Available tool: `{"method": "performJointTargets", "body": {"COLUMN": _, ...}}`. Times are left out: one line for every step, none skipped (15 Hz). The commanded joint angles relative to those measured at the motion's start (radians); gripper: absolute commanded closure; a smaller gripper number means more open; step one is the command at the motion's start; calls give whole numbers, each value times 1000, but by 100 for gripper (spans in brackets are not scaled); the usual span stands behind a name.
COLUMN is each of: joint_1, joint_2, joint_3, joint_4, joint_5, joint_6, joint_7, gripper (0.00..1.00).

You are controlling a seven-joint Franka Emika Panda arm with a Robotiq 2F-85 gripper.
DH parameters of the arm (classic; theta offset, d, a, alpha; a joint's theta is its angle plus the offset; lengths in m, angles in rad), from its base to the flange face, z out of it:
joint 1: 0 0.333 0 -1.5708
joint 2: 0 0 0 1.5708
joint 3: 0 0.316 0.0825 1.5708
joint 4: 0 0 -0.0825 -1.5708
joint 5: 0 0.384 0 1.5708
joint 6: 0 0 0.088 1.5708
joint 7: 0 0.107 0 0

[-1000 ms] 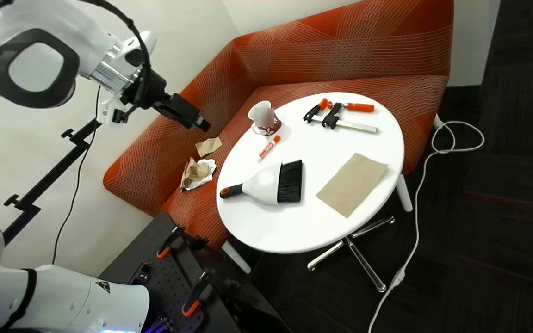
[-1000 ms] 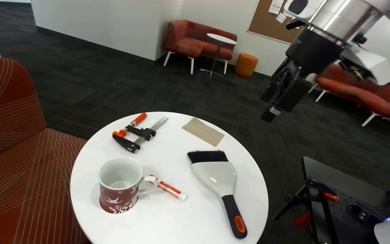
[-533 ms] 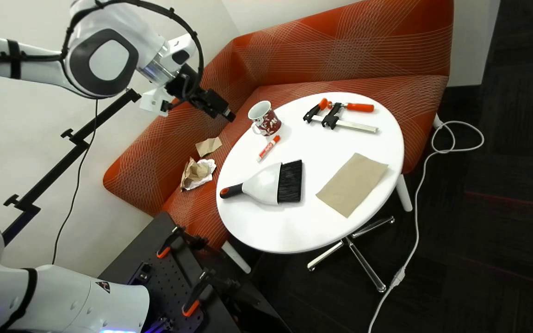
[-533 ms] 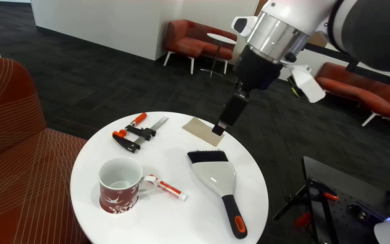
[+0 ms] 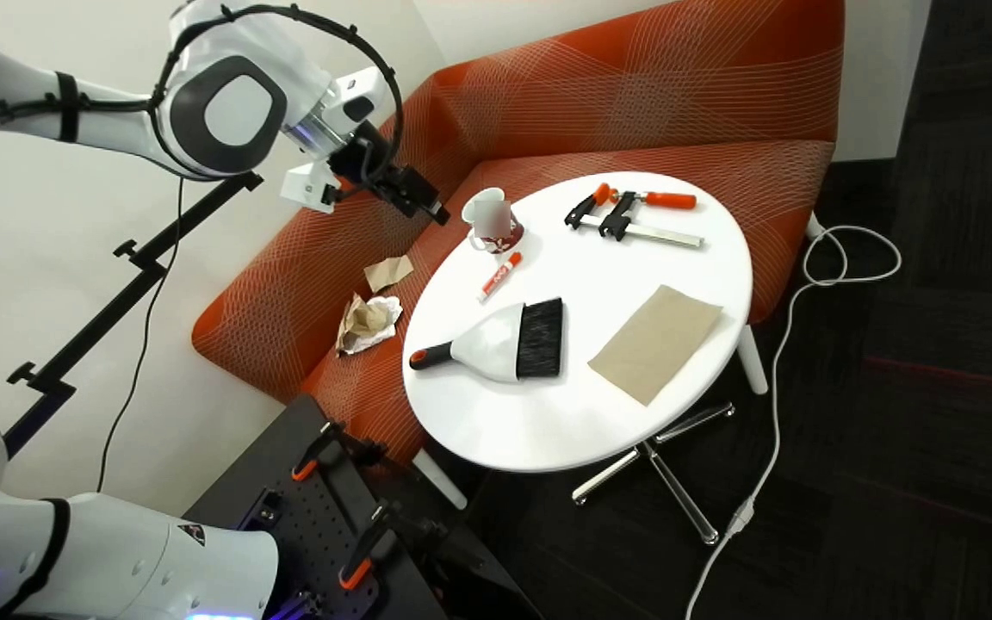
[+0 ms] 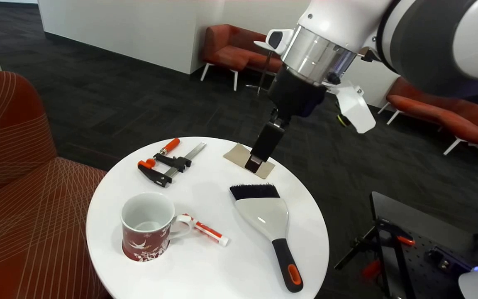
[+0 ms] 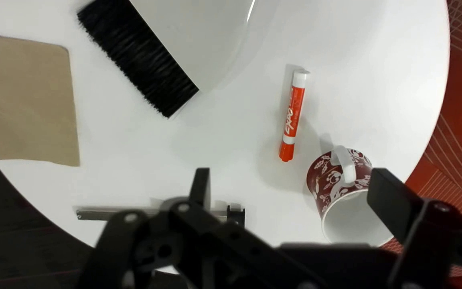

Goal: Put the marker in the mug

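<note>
Marker [image 7: 294,115] lies near the mug [image 6: 147,232], in from the edge of the tabletop [image 7: 223,140]; the tool [image 7: 293,190], wide and empty, has swung closer, likely to grasp

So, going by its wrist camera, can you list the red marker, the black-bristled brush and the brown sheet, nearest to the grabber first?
In the wrist view, from the gripper:
1. Red marker: just above its open gap in the picture.
2. Black-bristled brush: up and to the left.
3. Brown sheet: farthest, at the left edge.
</note>
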Motion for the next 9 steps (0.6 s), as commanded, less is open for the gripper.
{"method": "performJointTargets", "body": {"joint_1": 5, "joint_2": -1, "joint_3": -5, "joint_4": 1, "joint_5": 2, "joint_6": -2, "joint_7": -3, "gripper": 0}}
{"method": "performJointTargets", "body": {"joint_1": 4, "joint_2": 13, "joint_3": -8, "joint_4": 7, "joint_5": -7, "joint_6": 7, "joint_7": 1, "gripper": 0}}
{"method": "performJointTargets", "body": {"joint_1": 4, "joint_2": 42, "joint_3": -3, "joint_4": 23, "joint_5": 11, "joint_6": 17, "joint_7": -16, "gripper": 0}}
{"method": "performJointTargets", "body": {"joint_1": 4, "joint_2": 64, "joint_3": -2, "joint_4": 35, "joint_5": 14, "joint_6": 22, "joint_7": -21, "gripper": 0}}
{"method": "performJointTargets", "body": {"joint_1": 6, "joint_2": 94, "joint_3": -4, "joint_4": 49, "joint_5": 5, "joint_6": 31, "joint_7": -14, "gripper": 0}}
{"method": "performJointTargets", "body": {"joint_1": 7, "joint_2": 118, "joint_3": -6, "joint_4": 61, "joint_5": 0, "joint_6": 38, "joint_7": -9, "gripper": 0}}
{"method": "performJointTargets", "body": {"joint_1": 7, "joint_2": 151, "joint_3": -7, "joint_4": 76, "joint_5": 3, "joint_6": 50, "joint_7": -11, "gripper": 0}}
{"method": "performJointTargets", "body": {"joint_1": 6, "joint_2": 176, "joint_3": -3, "joint_4": 87, "joint_5": 14, "joint_6": 64, "joint_7": -25, "gripper": 0}}
{"method": "performJointTargets", "body": {"joint_1": 6, "joint_2": 204, "joint_3": -3, "joint_4": 100, "joint_5": 16, "joint_6": 82, "joint_7": -26, "gripper": 0}}
